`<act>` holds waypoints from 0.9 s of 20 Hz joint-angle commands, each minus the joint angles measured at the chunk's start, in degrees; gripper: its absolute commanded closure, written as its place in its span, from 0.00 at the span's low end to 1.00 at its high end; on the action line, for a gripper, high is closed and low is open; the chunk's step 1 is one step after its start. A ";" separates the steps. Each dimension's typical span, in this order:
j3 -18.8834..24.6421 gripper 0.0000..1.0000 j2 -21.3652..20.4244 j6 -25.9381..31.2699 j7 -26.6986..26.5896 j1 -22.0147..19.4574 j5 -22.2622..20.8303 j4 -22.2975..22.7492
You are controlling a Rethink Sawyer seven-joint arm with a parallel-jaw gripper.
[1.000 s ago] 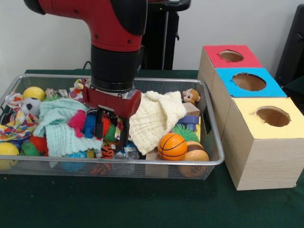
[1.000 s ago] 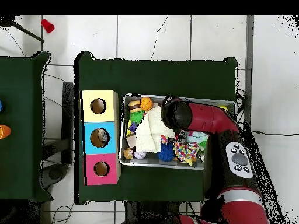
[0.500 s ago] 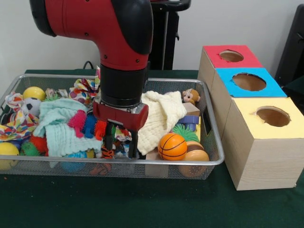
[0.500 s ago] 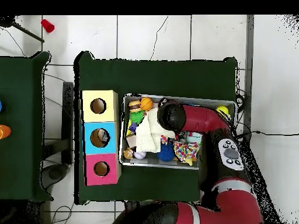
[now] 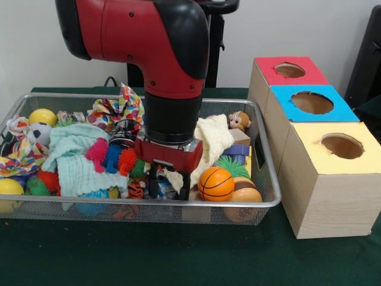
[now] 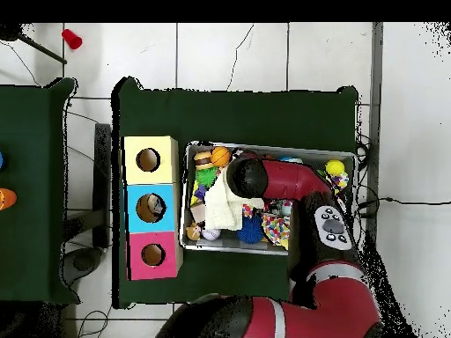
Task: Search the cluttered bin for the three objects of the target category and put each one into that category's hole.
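Observation:
My gripper (image 5: 168, 186) reaches down into the wire bin (image 5: 262, 199), close to its front rim and just left of an orange basketball (image 5: 215, 183). It is open, its two dark fingers (image 5: 153, 186) straddling small clutter and the lower edge of a cream cloth (image 5: 209, 138). Left of it lie pink (image 5: 97, 152), blue and orange spiky toys on a mint cloth (image 5: 70, 159). A monkey toy (image 5: 239, 121) sits at the back right, a green spiky toy (image 5: 232, 165) behind the basketball. In the overhead view the arm (image 6: 282, 179) hides the gripper; the basketball (image 6: 221, 156) shows.
Three boxes stand right of the bin, with holes in red (image 5: 290, 70), blue (image 5: 312, 102) and yellow (image 5: 342, 145) tops. A yellow ball (image 5: 43, 116), a soccer ball (image 5: 40, 132) and a patterned cloth (image 5: 119, 110) fill the bin's left and back.
The arm has shifted to the right along the bin's front, from over the spiky toys to beside the basketball. The patterned cloth behind it is now uncovered.

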 commanded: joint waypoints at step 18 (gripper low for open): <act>-7.58 0.00 9.38 4.16 5.81 6.97 0.22 -2.96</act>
